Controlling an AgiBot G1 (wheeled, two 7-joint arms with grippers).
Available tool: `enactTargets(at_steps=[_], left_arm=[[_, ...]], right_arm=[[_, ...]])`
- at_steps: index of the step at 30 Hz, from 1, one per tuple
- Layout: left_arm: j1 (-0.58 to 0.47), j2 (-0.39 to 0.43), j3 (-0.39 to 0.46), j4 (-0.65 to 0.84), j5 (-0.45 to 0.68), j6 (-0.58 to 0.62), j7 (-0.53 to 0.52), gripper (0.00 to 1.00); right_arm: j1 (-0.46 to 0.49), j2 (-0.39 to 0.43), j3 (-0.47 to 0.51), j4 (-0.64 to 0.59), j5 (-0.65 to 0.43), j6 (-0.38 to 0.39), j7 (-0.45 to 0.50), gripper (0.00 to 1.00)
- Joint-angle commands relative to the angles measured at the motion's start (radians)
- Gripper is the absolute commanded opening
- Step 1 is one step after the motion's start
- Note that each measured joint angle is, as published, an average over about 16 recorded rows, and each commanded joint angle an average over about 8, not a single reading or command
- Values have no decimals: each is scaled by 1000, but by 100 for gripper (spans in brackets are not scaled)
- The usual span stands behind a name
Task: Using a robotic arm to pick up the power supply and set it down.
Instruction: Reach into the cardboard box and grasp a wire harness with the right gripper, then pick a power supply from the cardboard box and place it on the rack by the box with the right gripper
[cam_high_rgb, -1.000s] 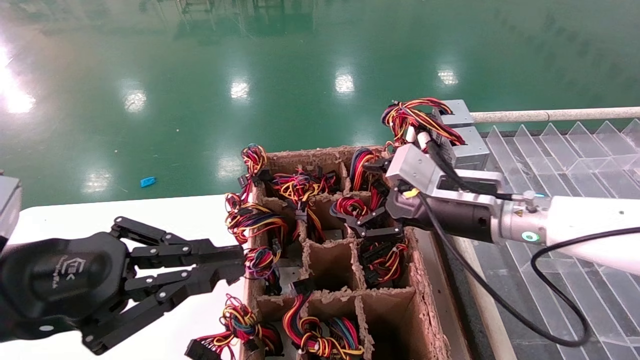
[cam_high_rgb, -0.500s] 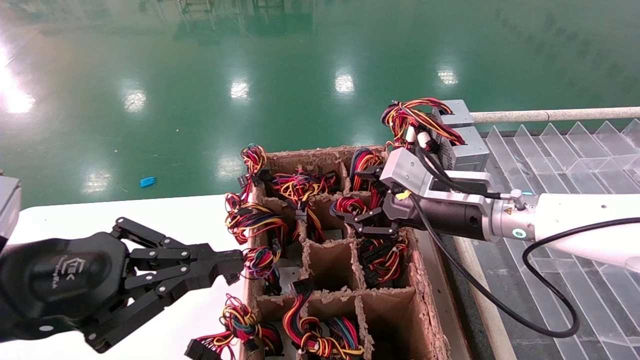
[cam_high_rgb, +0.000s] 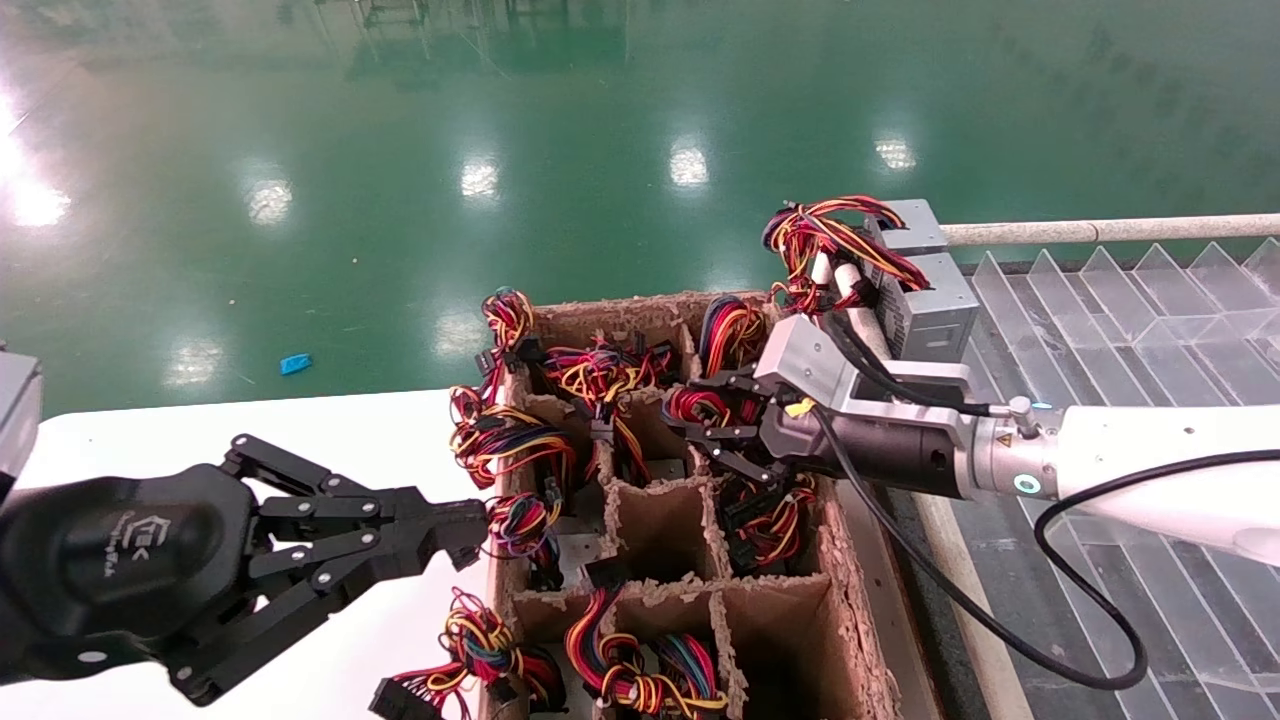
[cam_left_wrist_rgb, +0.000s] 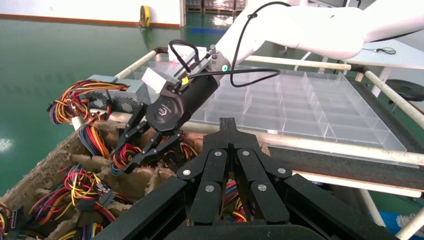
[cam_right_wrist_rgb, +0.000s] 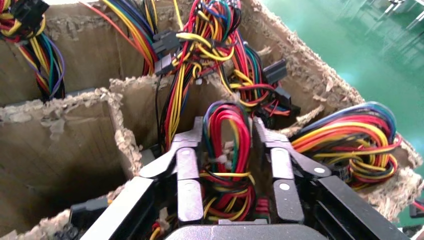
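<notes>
At frame centre, the right hand straddles one looped wire bundle in the cardboard crate, fingers spread either side, not clamped. Two grey power supplies sit upper right. Lower left, the left hand hangs pinched closed, empty, over the white surface.

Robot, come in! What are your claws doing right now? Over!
Right black claw straddling red-yellow-black looped wire bundle in brown cardboard divider crate, not clamped. Left black claw shut, beside crate. Neighbouring wire tangles crowd the cell.
</notes>
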Motion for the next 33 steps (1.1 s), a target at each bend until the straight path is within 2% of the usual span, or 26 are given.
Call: enactTargets(at_steps=[1, 16, 26, 33], left_arm=[[0, 0, 0, 0, 0, 0, 0, 0], [0, 0, 0, 0, 0, 0, 0, 0], [0, 0, 0, 0, 0, 0, 0, 0], [0, 0, 0, 0, 0, 0, 0, 0]], right_arm=[[-3, 3, 0, 0, 2, -2, 0, 0], [-13, 41, 6, 65, 10, -16, 39, 0], [14, 47, 27, 129, 20, -4, 13, 0], [49, 60, 47, 225, 4, 26, -5, 0]])
